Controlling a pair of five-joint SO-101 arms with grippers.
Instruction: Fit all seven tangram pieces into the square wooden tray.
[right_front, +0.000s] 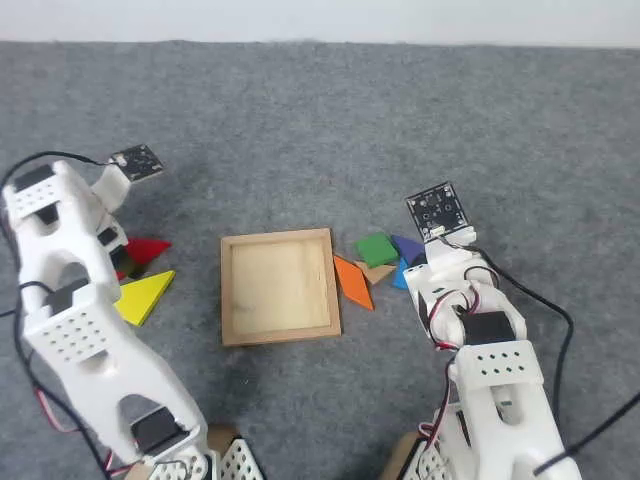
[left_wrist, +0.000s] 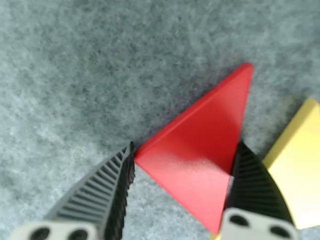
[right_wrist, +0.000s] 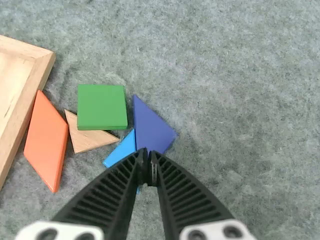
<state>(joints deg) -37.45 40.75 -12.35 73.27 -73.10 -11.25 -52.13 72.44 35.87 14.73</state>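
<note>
Grey felt (right_front: 300, 120) below; the left gripper (left_wrist: 185, 147) is about to pinch the red triangle (left_wrist: 205, 125) by corner and edge, so it may twist out. The right gripper (right_wrist: 148, 157) is closed, empty.

I see two white printed-plastic arms on my feed, the left arm (right_front: 70, 300) and the right arm (right_front: 490, 380). Each has a perforated plate (right_front: 500, 365) and black servo blocks (right_front: 487, 328) in the joints. Thin black cables (right_front: 570, 335) loop off both. A small black square circuit board (right_front: 436, 210) tops each wrist. The left gripper (left_wrist: 185, 150) and right gripper (right_wrist: 148, 157) have black ribbed fingers (right_wrist: 115, 195) on white bases with dark screw holes (right_wrist: 232, 231).
</note>
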